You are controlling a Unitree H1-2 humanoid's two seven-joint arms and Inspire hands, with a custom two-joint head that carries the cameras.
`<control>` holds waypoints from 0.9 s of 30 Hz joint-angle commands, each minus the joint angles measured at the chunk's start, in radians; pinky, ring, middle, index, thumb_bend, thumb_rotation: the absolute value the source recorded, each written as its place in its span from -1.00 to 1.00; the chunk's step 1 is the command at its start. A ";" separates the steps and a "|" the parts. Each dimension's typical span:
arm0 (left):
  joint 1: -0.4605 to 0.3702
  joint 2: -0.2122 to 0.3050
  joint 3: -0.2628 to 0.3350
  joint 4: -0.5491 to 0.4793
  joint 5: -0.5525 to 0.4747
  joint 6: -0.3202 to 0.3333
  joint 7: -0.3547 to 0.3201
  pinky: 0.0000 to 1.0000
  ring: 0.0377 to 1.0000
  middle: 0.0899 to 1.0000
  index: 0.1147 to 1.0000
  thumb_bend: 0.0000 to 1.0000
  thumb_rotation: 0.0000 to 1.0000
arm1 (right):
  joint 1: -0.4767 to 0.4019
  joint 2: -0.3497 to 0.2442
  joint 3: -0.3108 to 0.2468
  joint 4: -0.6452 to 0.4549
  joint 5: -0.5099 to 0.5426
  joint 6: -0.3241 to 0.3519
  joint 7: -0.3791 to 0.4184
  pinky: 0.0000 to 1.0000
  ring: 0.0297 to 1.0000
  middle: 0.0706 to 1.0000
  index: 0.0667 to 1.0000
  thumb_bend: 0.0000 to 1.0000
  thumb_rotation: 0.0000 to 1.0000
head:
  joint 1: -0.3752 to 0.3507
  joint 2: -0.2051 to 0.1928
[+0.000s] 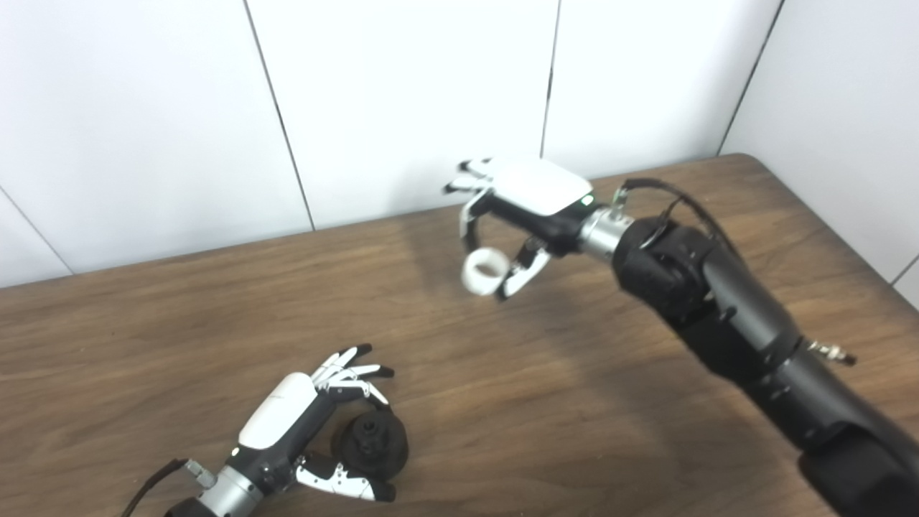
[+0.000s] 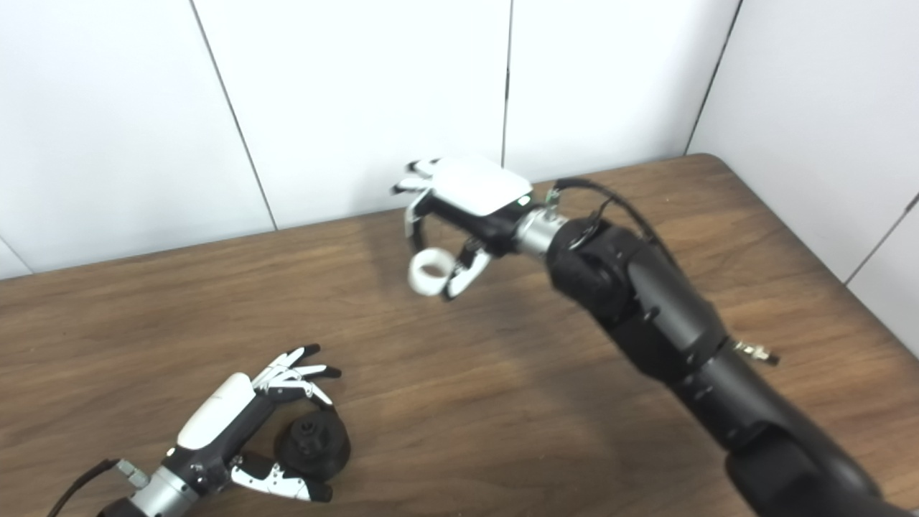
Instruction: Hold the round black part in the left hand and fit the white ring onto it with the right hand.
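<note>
The round black part (image 1: pixel 373 444) lies on the wooden table (image 1: pixel 546 402) at the front left. My left hand (image 1: pixel 301 416) is around it, fingers spread at its far side and thumb along its near side; the grip looks loose and I cannot tell whether it holds firmly. My right hand (image 1: pixel 517 208) is raised above the table's far middle and is shut on the white ring (image 1: pixel 482 271), pinched between fingers and thumb. The ring hangs well above and to the right of the black part. The same scene shows in the right eye view: black part (image 2: pixel 314 443), ring (image 2: pixel 429 271).
White panelled walls (image 1: pixel 402 93) stand right behind the table's far edge and along its right side. The table's rounded far right corner (image 1: pixel 743 159) is in view. A cable (image 1: pixel 664 190) loops off the right wrist.
</note>
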 commanded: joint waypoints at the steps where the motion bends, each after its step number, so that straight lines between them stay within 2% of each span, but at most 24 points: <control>1: -0.017 -0.011 0.005 0.000 0.000 -0.016 0.016 1.00 0.98 0.66 -0.17 0.05 -0.90 | -0.038 0.008 -0.008 -0.057 0.024 -0.029 0.002 1.00 1.00 0.82 -0.11 0.05 -0.72 | 0.008 0.003; 8: -0.012 -0.025 0.008 -0.019 0.016 0.011 -0.006 1.00 1.00 0.67 -0.17 0.05 -0.90 | -0.030 0.062 0.026 -0.177 0.020 -0.024 0.080 1.00 1.00 0.81 -0.11 0.05 -0.72 | 0.055 0.015; 13: -0.010 -0.038 0.013 -0.037 0.023 0.041 -0.021 1.00 1.00 0.68 -0.17 0.05 -0.89 | -0.027 0.086 0.032 -0.239 0.033 -0.020 0.133 1.00 1.00 0.81 -0.11 0.05 -0.72 | 0.091 0.031; 20: -0.006 -0.059 0.008 -0.065 0.042 0.075 -0.040 1.00 1.00 0.70 -0.17 0.05 -0.89 | -0.013 0.100 0.028 -0.306 0.104 -0.018 0.190 1.00 1.00 0.84 -0.11 0.05 -0.72 | 0.153 0.057; 27: -0.013 -0.070 0.000 -0.079 0.078 0.089 -0.038 1.00 1.00 0.69 -0.17 0.05 -0.89 | -0.005 0.113 0.034 -0.369 0.163 -0.017 0.230 1.00 1.00 0.80 -0.11 0.05 -0.72 | 0.177 0.081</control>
